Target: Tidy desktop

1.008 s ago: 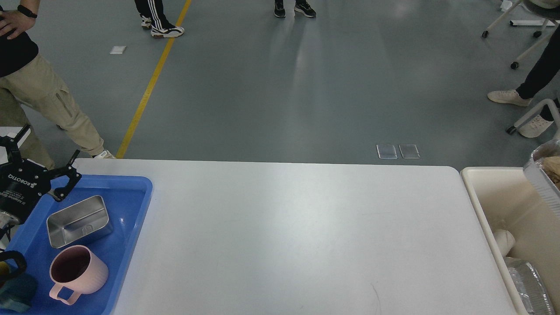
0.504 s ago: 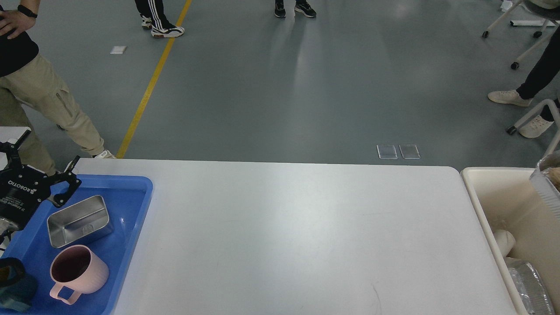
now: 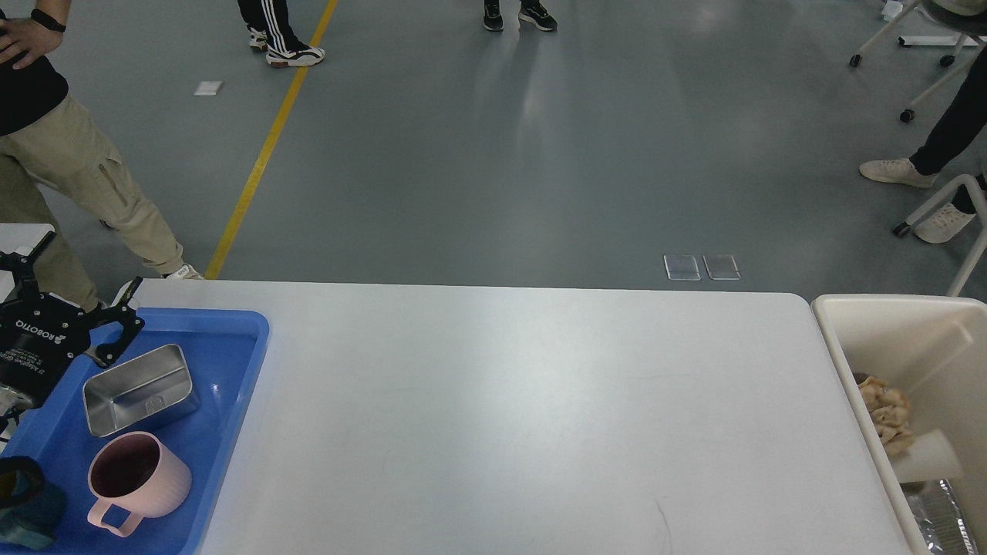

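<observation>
Left end effector (image 3: 77,289) spread wide

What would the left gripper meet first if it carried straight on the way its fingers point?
The left gripper is open and points up and away past the blue tray's far-left corner; the leg of the person in khaki trousers shows ahead, though depth is unclear.

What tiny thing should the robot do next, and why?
Probably draw the left pincer back off the blue tray and rest. The desktop shows only a thin scratch, while the metal box and pink mug already sit in the tray.
</observation>
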Motion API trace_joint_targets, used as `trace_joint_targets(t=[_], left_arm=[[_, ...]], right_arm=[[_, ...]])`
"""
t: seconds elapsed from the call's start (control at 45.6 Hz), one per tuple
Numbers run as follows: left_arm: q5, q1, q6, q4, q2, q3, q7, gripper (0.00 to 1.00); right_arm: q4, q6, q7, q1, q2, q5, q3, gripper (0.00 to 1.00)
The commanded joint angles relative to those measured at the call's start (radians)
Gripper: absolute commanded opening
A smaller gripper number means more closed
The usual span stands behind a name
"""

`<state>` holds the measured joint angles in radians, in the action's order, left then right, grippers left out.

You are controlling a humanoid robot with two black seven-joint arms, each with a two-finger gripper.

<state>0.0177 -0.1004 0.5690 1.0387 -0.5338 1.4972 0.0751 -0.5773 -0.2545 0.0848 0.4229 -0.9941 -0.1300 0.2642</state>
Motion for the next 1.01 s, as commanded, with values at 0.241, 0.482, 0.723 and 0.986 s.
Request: trace_joint_targets(t=[0.241, 0.482, 0.723, 0.986], left_arm=[[-0.001, 0.001, 0.002, -0.003, -0.002, -0.003, 0.002, 0.97], [-0.002, 0.002, 0.020, -0.014, -0.002, -0.003, 0.000, 0.97], [-0.002, 0.002, 0.022, -0.016, 0.000, -0.005, 0.000, 0.97], [-0.005, 0.005, 0.026, -0.016, 0.000, -0.006, 0.000, 0.97]], right_arm=[[0.080, 0.000, 0.001, 0.011, 0.035, -0.003, 0.000, 1.00], [0.252, -0.003, 0.000, 0.076, 0.183, -0.002, 0.001, 1.00], [0.251, -0.011, -0.004, 0.135, 0.183, -0.003, 0.001, 1.00], [0.234, -0.019, 0.004, 0.234, 0.224, -0.003, 0.001, 1.00]])
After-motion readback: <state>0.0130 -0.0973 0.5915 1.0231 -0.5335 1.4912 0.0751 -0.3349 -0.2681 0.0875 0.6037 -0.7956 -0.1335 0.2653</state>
